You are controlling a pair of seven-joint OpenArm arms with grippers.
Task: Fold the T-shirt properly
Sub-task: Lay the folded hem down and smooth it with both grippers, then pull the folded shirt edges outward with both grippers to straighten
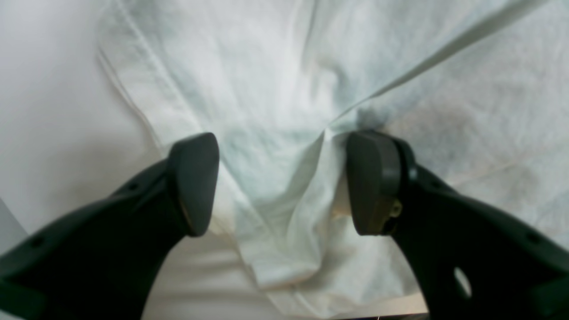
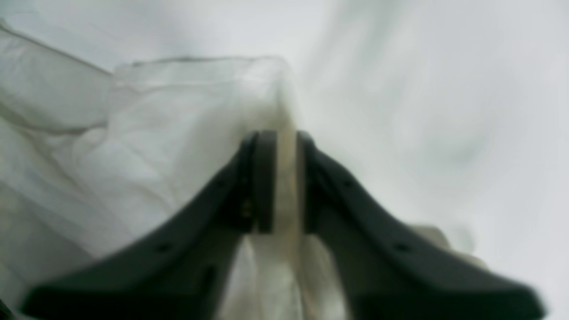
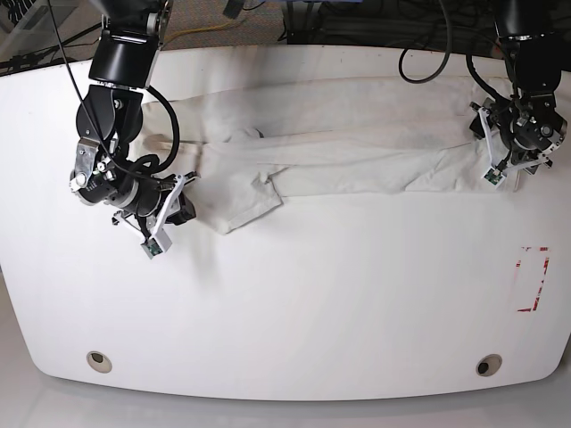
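Base view shows the T-shirt (image 3: pixel 339 147) lying as a long, rumpled band across the far half of the white surface (image 3: pixel 312 303), plain pale side up, with one loose flap hanging toward the near side at about the middle-left. It looks light, limp and thin, so it will likely sag, crease and drag wherever it is not supported, and a lifted layer may pull the one under it. Hems and corners seem the sound places to take hold, pinching one edge at each end so the cloth stays taut between the arms.

Left tool (image 1: pixel 282 182) stands wide apart, its pads straddling a raised ridge of fabric near a hemmed edge; the cloth sits between them, and whether a pad brushes it I cannot tell. Nothing is gripped there.

Right tool (image 2: pixel 286 178) is drawn narrow, with a thin fold of pale fabric pinched between the pads, as the blurred right wrist view shows. It sits at the opposite end of the band.
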